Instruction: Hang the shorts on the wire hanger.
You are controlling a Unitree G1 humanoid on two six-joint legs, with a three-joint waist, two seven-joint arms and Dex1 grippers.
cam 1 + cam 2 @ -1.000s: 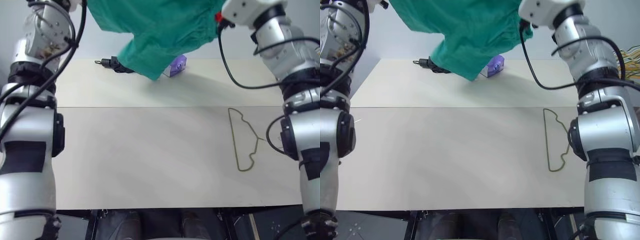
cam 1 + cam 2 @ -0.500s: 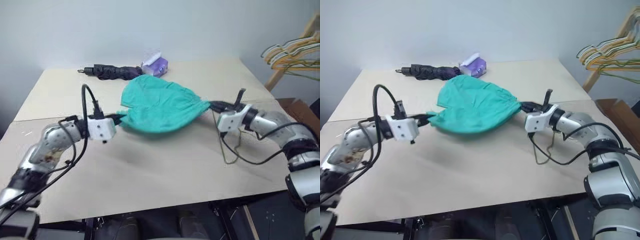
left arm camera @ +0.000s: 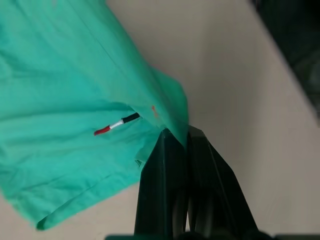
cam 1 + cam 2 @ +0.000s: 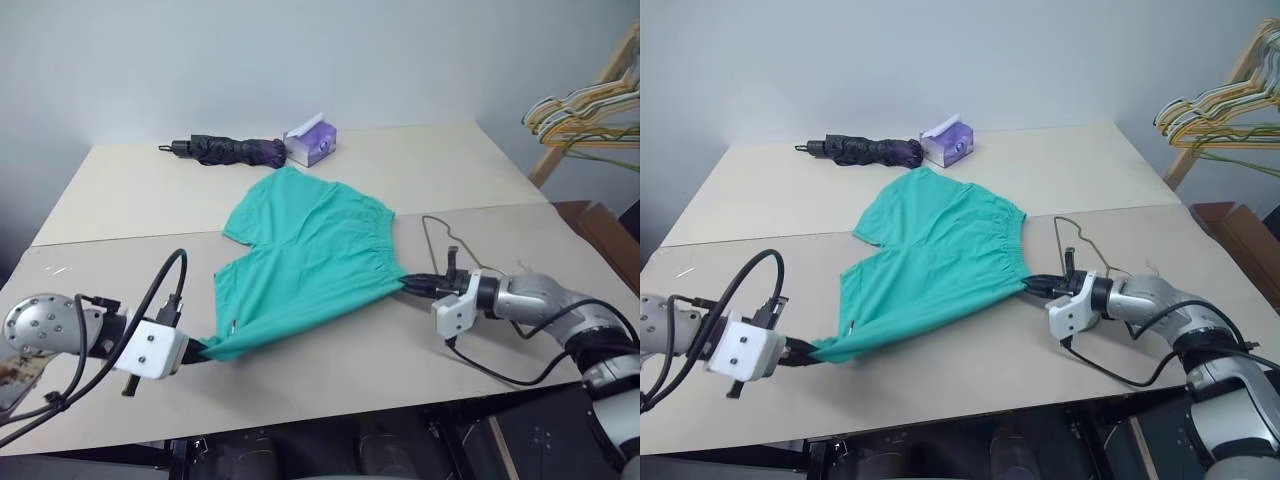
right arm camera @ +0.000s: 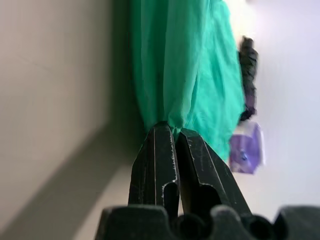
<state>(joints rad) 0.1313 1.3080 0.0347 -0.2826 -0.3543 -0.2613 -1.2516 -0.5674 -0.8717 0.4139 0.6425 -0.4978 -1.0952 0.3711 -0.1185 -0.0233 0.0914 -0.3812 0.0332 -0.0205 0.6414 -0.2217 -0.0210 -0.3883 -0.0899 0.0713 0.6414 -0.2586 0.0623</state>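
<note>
Mid-worktop, I have both end effectors [image 4: 196, 349] [image 4: 412, 285] clenched on the shorts [image 4: 305, 255], spread flat; wire hanger [image 4: 447, 243] untouched, hanging undone

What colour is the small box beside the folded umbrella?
Purple and white; the small box shows best in the left eye view, next to the dark umbrella.

No text, label, brand or number can be read anywhere

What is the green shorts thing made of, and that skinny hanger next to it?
The shorts look like soft, thin matte cloth: they wrinkle and gather at the waistband. The wire hanger looks like thin, dull brassy metal wire, though the metal is a guess.
</note>
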